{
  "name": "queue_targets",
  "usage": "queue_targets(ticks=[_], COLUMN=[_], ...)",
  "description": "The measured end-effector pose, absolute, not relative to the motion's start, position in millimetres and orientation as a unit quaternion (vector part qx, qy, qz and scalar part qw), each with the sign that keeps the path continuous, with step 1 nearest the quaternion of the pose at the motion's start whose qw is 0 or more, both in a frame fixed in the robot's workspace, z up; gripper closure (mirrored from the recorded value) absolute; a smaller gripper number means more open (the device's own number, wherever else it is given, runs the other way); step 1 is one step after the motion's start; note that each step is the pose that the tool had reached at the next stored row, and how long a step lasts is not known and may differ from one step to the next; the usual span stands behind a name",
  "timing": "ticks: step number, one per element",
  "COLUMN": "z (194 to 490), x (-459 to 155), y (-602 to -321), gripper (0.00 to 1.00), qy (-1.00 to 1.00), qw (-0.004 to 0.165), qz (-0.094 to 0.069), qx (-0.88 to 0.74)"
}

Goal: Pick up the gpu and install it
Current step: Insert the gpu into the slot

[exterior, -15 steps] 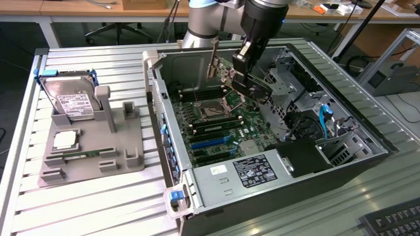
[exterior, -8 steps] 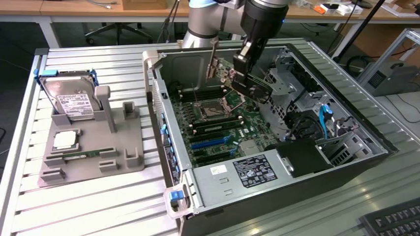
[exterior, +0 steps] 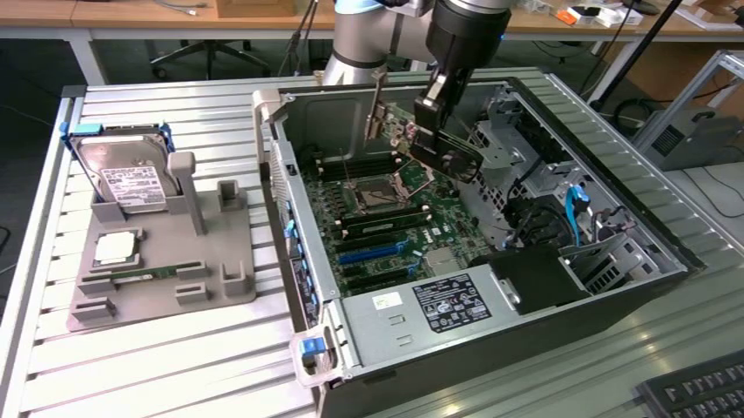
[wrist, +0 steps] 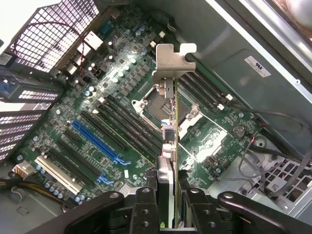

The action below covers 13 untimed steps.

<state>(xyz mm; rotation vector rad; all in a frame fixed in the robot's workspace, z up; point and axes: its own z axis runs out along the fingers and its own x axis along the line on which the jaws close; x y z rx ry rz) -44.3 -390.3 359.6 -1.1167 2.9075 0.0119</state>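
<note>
The gripper (exterior: 445,131) is holding the gpu (exterior: 448,155) edge-on, fingers (wrist: 146,204) pinching the card's flat faces w/ the jaws set narrow around it; it's hanging inside the open pc case (exterior: 651,261), over the motherboard (exterior: 384,226), roughly above the cpu socket (exterior: 378,196) and toward the case's far end, clear of the board, not seated in anything. In the wrist view the gpu's silver bracket (wrist: 173,61) is pointing away from the fingers, w/ the card running straight down between them, and the blue slot (wrist: 97,141) is lying off to one side, apart from the card. On handling, my read: the card is looking light and stiff, so it's probably not sagging in a two-finger pinch, but it's fragile — bare board, small parts, gold edge contacts — so squeezing hard or knocking it against the case wall is risky. Flat faces are prob slippery-ish, so a tilted card could be creeping in the grip. Best hold is likely where it's being held now, mid-body across the flat faces, keeping off the contact edge and the bracket. Outside the case, on the grey fixture (exterior: 221,279) near the table's edge at the exterior view's left, the hard drive (exterior: 131,178) is standing upright, w/ a RAM stick (exterior: 139,277) lying at the fixture's near side.
</note>
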Motion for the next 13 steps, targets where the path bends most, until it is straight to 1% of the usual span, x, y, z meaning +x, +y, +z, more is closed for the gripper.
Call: queue_targets(ticks=[13], z=[359.4], x=[-44.2], y=[-390.3], gripper=[0.73], qy=[0.923], qw=[0.013], qz=[0.004], qx=[-0.383])
